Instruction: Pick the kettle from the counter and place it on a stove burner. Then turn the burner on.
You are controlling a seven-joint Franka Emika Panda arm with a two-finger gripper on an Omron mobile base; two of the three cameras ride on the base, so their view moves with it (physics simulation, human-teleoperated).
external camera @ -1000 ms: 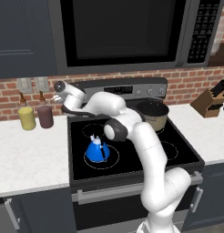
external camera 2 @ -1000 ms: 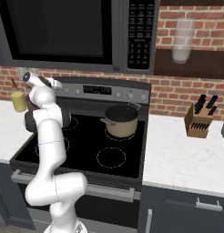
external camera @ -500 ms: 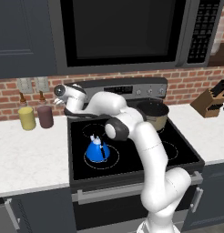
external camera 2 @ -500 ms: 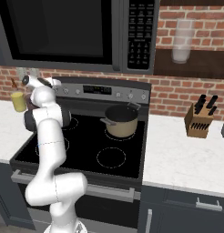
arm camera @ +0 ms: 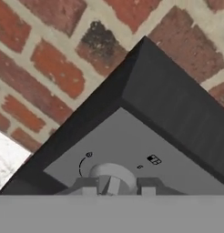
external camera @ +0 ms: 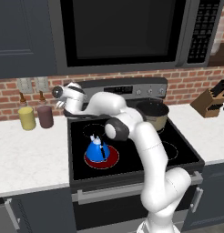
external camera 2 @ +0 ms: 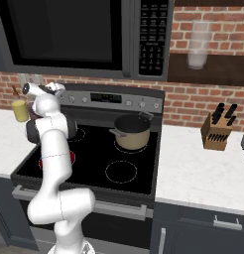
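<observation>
Hand view puts our fingers (arm camera: 114, 189) around the stove knob (arm camera: 111, 175), and we judge a slip could switch off the glowing burner (external camera: 101, 157) under the kettle (external camera: 97, 148).

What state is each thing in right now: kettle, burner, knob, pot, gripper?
kettle: upright on the burner, free of the gripper.
stove burner: glowing red, on.
knob: at the left end of the stove's back panel, between the fingertips.
tan pot: upright on a rear burner, no lid.
gripper: at the knob; open or shut, cannot tell.
</observation>
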